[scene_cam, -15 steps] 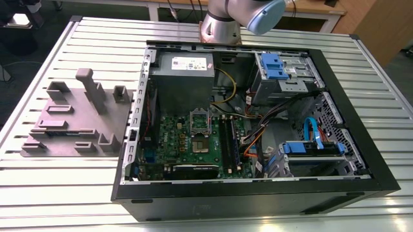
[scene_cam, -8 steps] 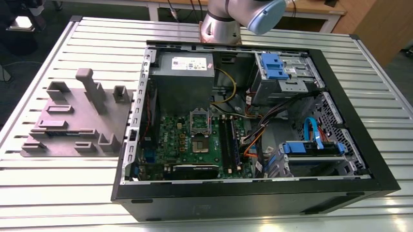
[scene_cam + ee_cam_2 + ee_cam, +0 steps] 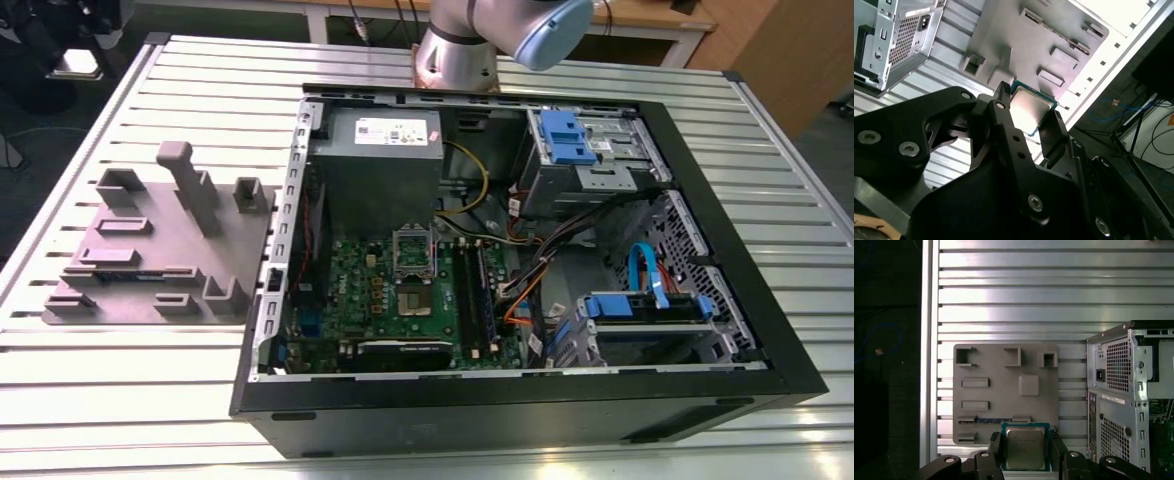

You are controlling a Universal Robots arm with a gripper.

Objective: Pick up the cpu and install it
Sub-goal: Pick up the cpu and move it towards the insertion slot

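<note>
The black two-fingered gripper (image 3: 1025, 451) is clamping the cpu (image 3: 1025, 449), a small flat square chip with a pale silvery metal top and a thin darker rim; in both wrist views the jaws are sitting narrow, one dark finger (image 3: 995, 450) pressing on each of two opposite edges of the chip, so the end effector is closed on it and holding it in the air.

In the second wrist view the chip (image 3: 1030, 110) is showing its shiny top between the black fingers (image 3: 1054, 135), with the gripper (image 3: 1029, 107) hanging over the grey plastic fixture plate with raised blocks and slots (image 3: 1019, 45); the plate is lying flat on the ribbed silver aluminium table (image 3: 954, 65), and the chip is not touching either.

In the first wrist view the plate (image 3: 1004, 370) is lying on the table (image 3: 1029, 290) just beside the perforated metal back of the black open-sided computer case (image 3: 1119, 390).

In the exterior view the case (image 3: 534, 420) is lying on its side on the table (image 3: 134, 390), the plate (image 3: 147, 260) standing at its side toward the exterior view's left; inside, a green motherboard (image 3: 380, 310) is carrying a metal-framed square socket with a dark centre (image 3: 415, 298), and a grey power-supply box (image 3: 380, 150) is sitting beyond it; the silver arm with a pale blue joint cap (image 3: 494, 40) is rising behind the case.
</note>
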